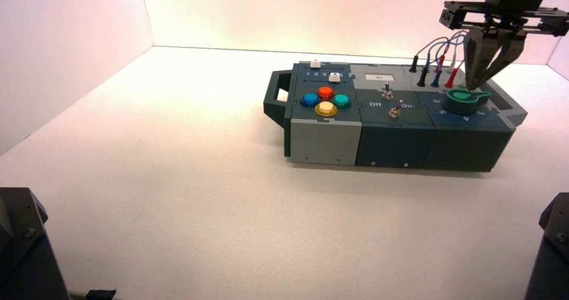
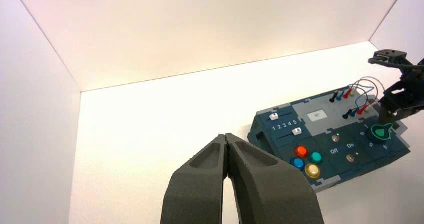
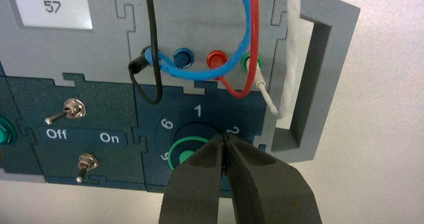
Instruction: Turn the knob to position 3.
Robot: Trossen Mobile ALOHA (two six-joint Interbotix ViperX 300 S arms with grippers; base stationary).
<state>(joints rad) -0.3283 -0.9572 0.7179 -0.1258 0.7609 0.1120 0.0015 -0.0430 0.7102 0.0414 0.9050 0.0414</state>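
Note:
The green knob (image 1: 466,98) sits on a dark round base at the right end of the box (image 1: 396,139). My right gripper (image 1: 476,87) hangs just over it, shut, with the tips at the knob's pointed side. In the right wrist view the fingertips (image 3: 220,143) meet beside the numeral 2, and they cover most of the knob (image 3: 185,154) and its point. Numerals 1, 2, 5 and 6 show round the dial. My left gripper (image 2: 227,136) is shut on nothing, well back from the box, and its arm (image 1: 20,246) is parked at the lower left.
The box carries coloured push-buttons (image 1: 325,101), two metal toggle switches (image 3: 72,108) by the Off/On lettering, white sliders (image 1: 333,77), a display reading 57 (image 3: 52,7), looped wires (image 3: 200,73) in sockets and grey end handles (image 3: 320,78).

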